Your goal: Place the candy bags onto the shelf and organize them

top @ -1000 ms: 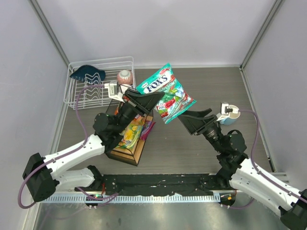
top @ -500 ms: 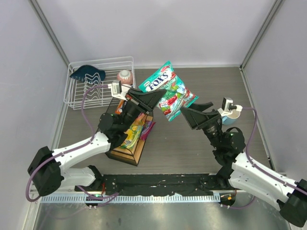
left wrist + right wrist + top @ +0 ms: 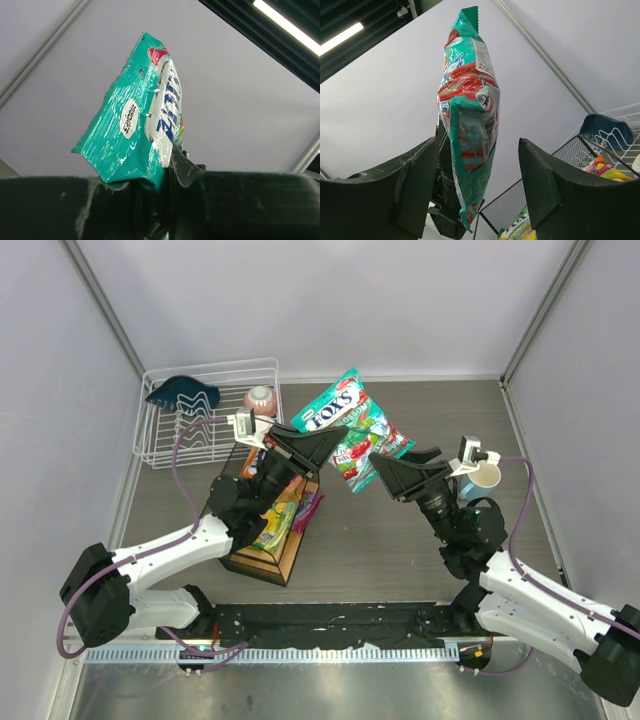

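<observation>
- Teal bag point(image 3: 350, 425) is up in the air between the two arms, not on the shelf point(image 3: 262, 565) yet. In the right wrist view it stands upright with the long axis up-and-down and the serrated seal on top. From above, the FOX'S face is turned toward the camera and slanted.
- Right wrist view sees it edge-on, pretty puffy in the middle.
- Left gripper point(image 3: 160, 175) is pinched tight on the bag's bottom edge, so that's the one carrying it.
- Right gripper point(image 3: 477, 145) has its jaws parted with one finger on each side of the bag's lower half. There's clear daylight on the right finger's side, and it's not gripping anything.
- Yellow-green bag point(image 3: 278, 515) and purple bag point(image 3: 308, 508) are lying on the shelf under the left arm.
- White wire dish rack point(image 3: 200, 435) sits at the back left, and a pale mug point(image 3: 482, 478) is by the right wrist.
- Versus a second ago, the right gripper has moved up a little, and its jaws have narrowed a bit. The left arm and the bag have barely shifted.
</observation>
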